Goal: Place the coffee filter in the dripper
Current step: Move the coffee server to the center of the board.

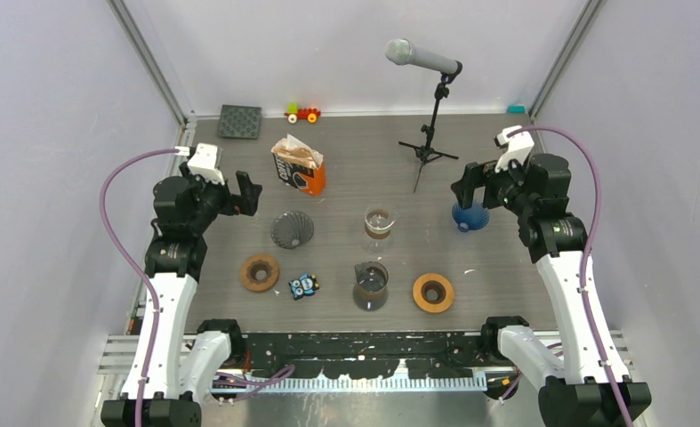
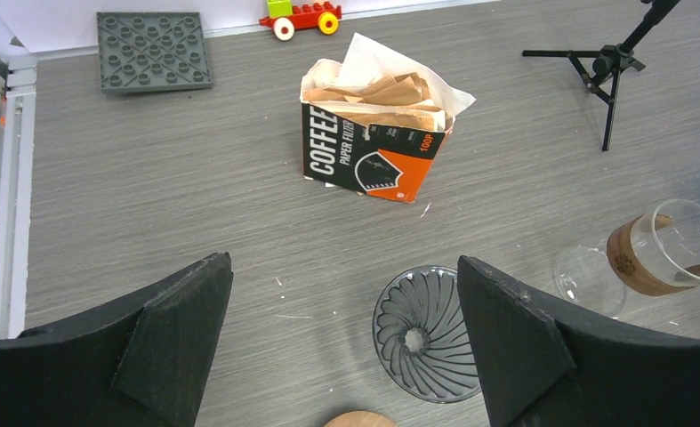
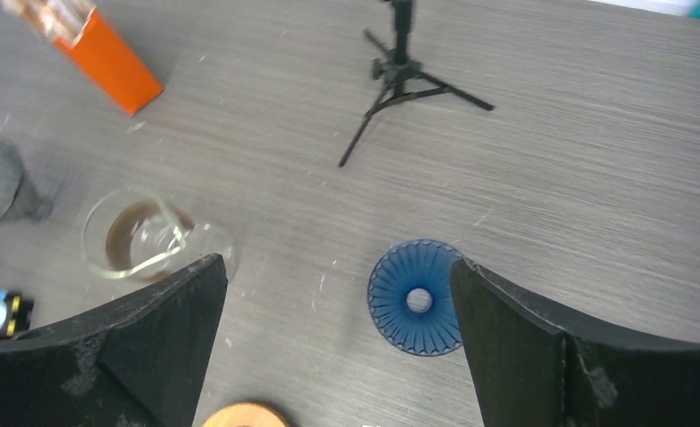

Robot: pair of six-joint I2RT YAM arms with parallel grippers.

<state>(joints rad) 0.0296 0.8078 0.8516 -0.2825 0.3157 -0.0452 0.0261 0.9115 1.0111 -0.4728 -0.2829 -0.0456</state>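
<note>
The left gripper's two black, matte, wedge-shaped fingers fill the lower corners of its wrist view. They stand wide apart and hold nothing.

Below the gap, tucked against one finger and partly hidden by it, lies a smoky clear dripper. It is round, with spiral ribs running into a small centre hole. Whether its mouth faces up cannot be told.

Straight ahead of this gripper, well apart from it, stands the filter box. It is black and orange card, upright, with its torn top open upward and a printed face turned toward the fingers. The filters stand on edge inside, their long axis upright. They are brown, creased paper in a fan, and a white sheet pokes up past them, pointing up and away.

Off to one side ahead is a glass carafe with a brown collar. Far ahead lie a grey studded plate and a toy car.

The right gripper is likewise spread wide and empty, its fingers rough and black. Beneath it, just beside one finger, lies a blue ribbed dripper, also round with a centre hole. Ahead of this gripper stands a black tripod stand on the grey, wood-grain table.
</note>
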